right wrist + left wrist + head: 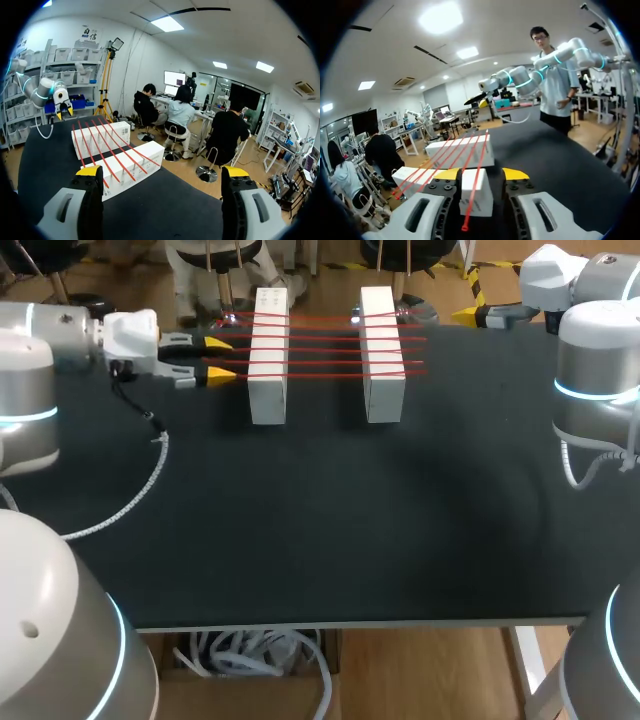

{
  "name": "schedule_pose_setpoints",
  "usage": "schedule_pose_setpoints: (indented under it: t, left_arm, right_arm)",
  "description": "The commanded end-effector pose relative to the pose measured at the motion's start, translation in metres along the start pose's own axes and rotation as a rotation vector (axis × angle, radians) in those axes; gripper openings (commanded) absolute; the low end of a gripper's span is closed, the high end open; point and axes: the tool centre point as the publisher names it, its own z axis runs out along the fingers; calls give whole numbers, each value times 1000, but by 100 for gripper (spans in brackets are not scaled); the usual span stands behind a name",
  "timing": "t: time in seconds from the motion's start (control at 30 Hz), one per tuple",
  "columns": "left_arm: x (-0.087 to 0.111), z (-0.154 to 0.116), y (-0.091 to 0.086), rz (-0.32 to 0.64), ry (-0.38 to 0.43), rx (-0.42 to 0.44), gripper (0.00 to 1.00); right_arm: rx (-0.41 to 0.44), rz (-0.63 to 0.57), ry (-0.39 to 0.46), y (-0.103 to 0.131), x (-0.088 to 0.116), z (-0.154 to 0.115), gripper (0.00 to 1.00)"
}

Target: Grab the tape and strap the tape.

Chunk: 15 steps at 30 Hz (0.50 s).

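From above, the left gripper [218,358] sits part open and empty beside the red tape [320,340] strung across two white blocks [267,370], in its wrist view one strand reaches between its fingers [449,174], and the right gripper [162,172] gapes wide and empty, with the tape ahead.

Bright, even light falls from rectangular white ceiling panels [442,17]; the nearest one glares to plain white in the left wrist view. The matte black table [330,530] soaks the light up, showing only a faint sheen and barely any shadow. One white rectangular block [268,355] and the second white block [384,355] look almost washed out on top. A thin cyan light ring [590,392] glows on the grey right arm [600,345].
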Motion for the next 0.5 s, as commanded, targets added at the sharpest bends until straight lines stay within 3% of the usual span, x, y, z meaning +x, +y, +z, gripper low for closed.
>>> schedule_pose_setpoints:
  t: [0.03, 0.5]
  left_arm:
    - [7, 2, 4, 0, -43, 3, 37]
    - [14, -14, 22, -20, -27, -8, 36]
  right_arm:
    - [0, 0, 0, 0, 0, 0, 100]
    - [0, 0, 0, 0, 0, 0, 100]
